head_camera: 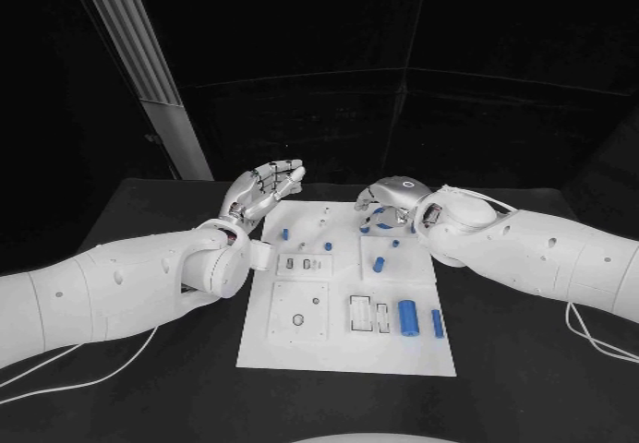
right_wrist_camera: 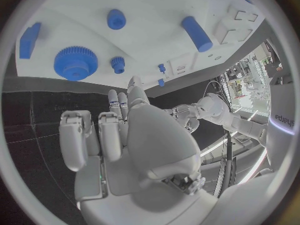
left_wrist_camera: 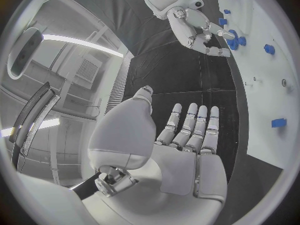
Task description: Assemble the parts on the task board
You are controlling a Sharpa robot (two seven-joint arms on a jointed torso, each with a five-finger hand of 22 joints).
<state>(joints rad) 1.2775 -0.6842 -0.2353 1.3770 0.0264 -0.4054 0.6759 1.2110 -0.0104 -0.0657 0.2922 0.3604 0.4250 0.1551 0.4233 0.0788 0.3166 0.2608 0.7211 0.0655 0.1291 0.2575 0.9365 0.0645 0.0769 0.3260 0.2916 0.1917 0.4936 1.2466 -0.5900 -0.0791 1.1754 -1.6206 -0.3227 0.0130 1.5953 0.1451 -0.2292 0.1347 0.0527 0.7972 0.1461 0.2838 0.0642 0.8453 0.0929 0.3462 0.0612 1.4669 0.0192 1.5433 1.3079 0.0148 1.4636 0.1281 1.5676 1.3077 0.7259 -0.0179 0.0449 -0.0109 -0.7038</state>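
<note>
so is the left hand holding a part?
No, the left hand lies open in the left wrist view, fingers straight and apart, nothing in the palm.

The left robot hand (left_wrist_camera: 181,150) is seen flat with fingers spread above the black worktop (left_wrist_camera: 187,75). The right robot hand (left_wrist_camera: 200,32) is poised beside a blue gear (left_wrist_camera: 235,39) on the task board (left_wrist_camera: 269,95).

No readable text, label, number or sign on anything here but the word "sharpa" on a white robot part.

Bulky white glossy arm shells, small round holes; silver segmented left hand (head_camera: 264,190), right hand (head_camera: 389,201); thin white cables.
</note>
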